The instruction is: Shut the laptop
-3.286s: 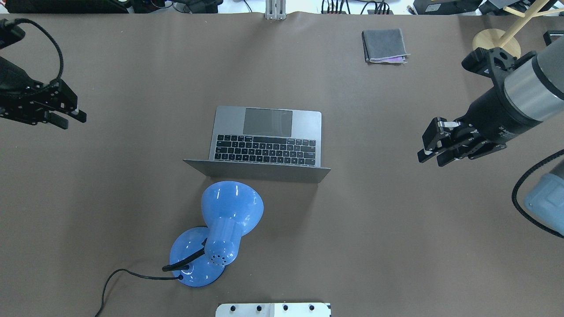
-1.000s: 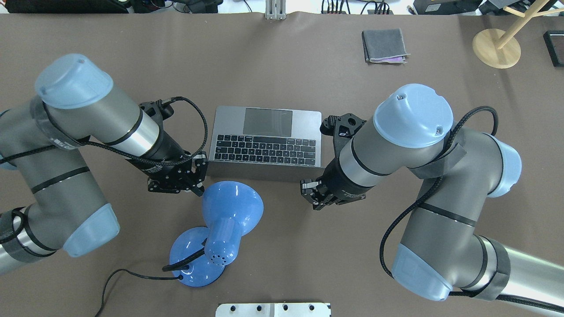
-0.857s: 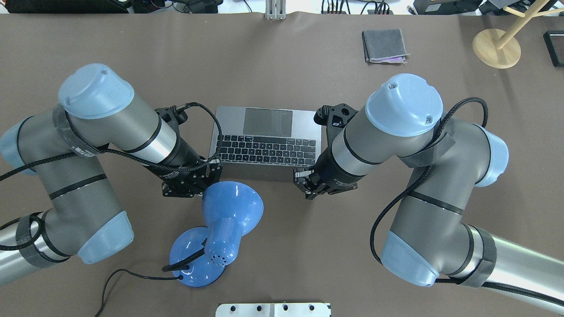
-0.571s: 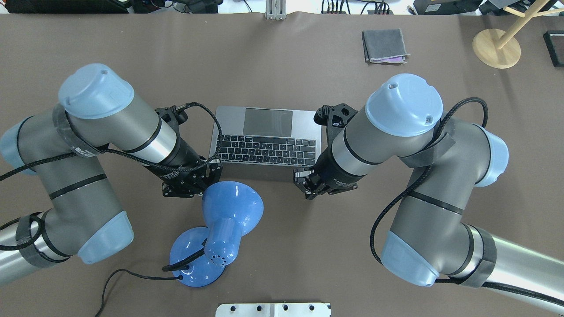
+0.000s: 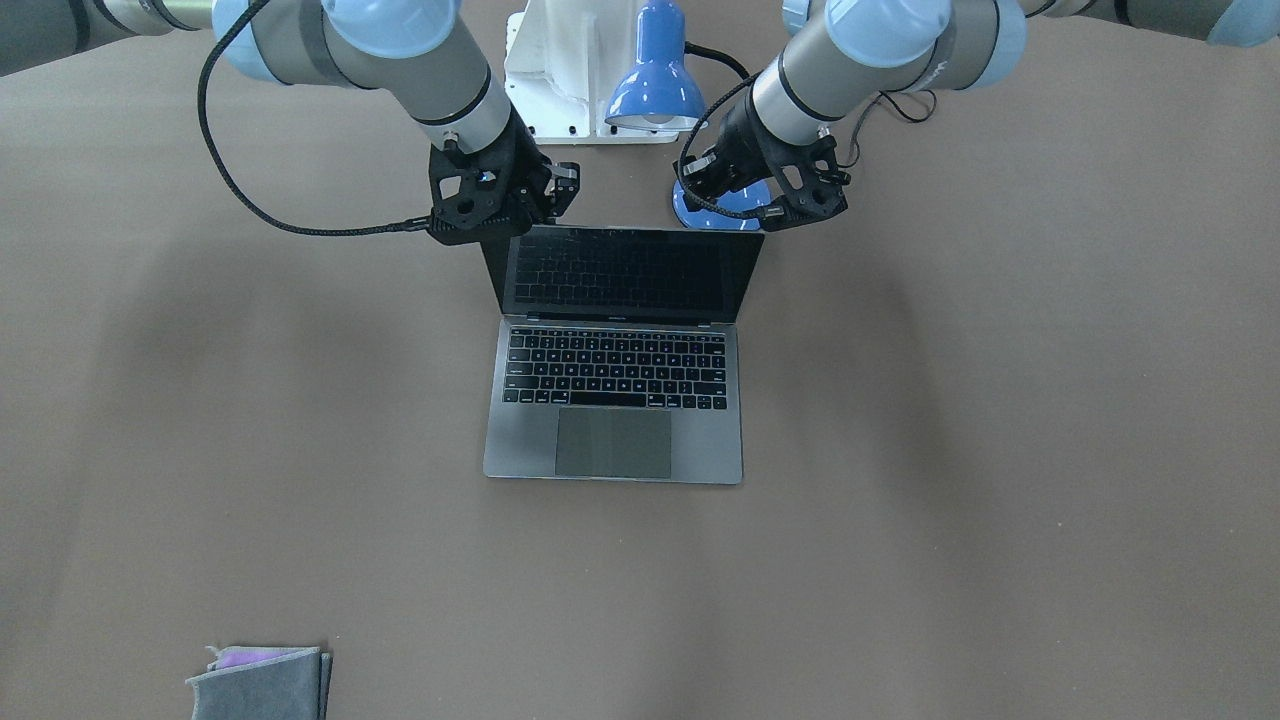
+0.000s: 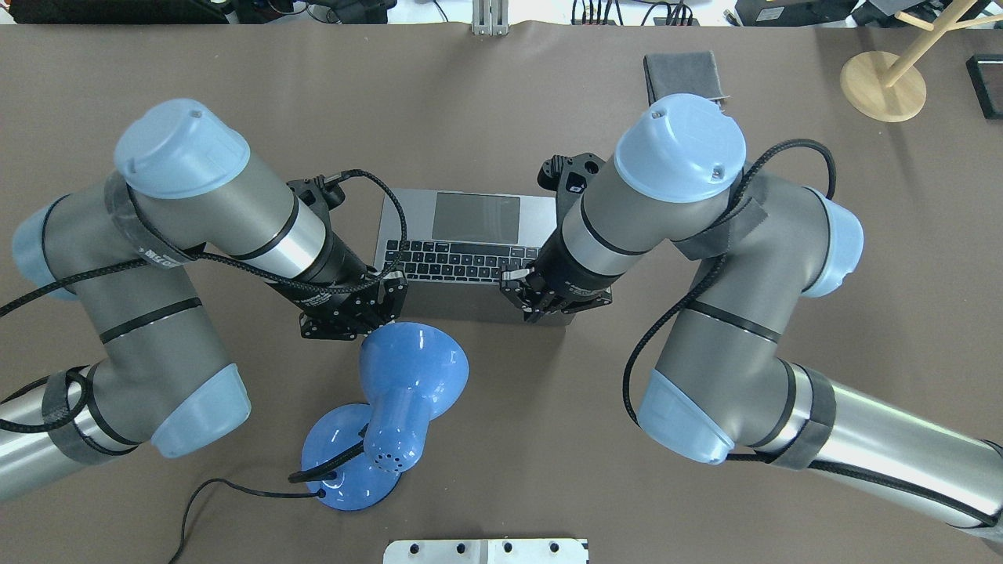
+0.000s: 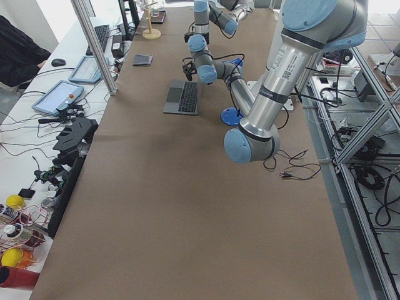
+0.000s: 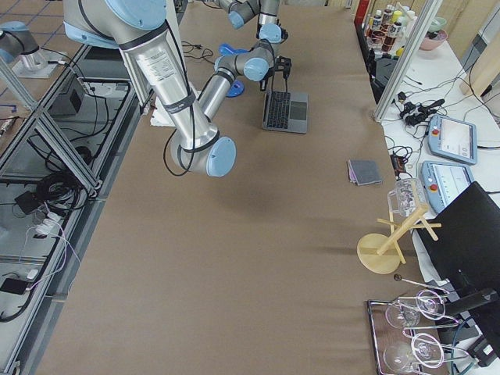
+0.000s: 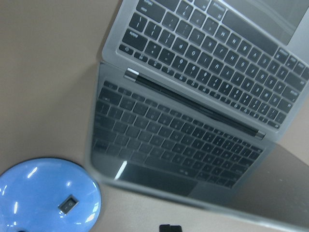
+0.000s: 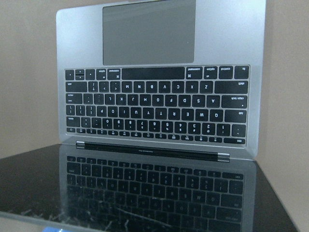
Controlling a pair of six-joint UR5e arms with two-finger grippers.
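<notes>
Four bystanders share the brown tabletop (image 6: 501, 117) with my target. One is a glossy blue desk lamp (image 6: 413, 368) with a bell-shaped shade and a round base. Another is a folded grey cloth (image 5: 260, 683) with a sliver of purple showing, well off toward the operators' edge. The third is a pale wooden stand (image 6: 881, 74) on a round foot, in the far corner on the robot's right, and the fourth is a dark tray of glasses near it. Only the desk lamp concerns me: it stands on the robot's side of the machine, behind the lid. Its shade is just beside the left end effector (image 6: 353, 313) and crowds it, and its black cord trails toward the robot's edge. The slim space-grey metal laptop (image 6: 476, 215) lies open near the middle of the tabletop, with keyboard and trackpad toward the operators and the back of the lid toward the robot. Both arms come in at the lid's top edge, the left end effector at the corner on the robot's left and the right end effector (image 6: 541, 301) at the corner on the robot's right. Their fingers are shut, but I cannot tell whether either touches the lid or whether they have hold of anything. The lid stands raised at a steep angle. Its black-bezelled screen is dark and mirrors the black keys below it, and both wrist cameras look over its top edge onto that reflection. A large trackpad fills the middle of the palm rest.
</notes>
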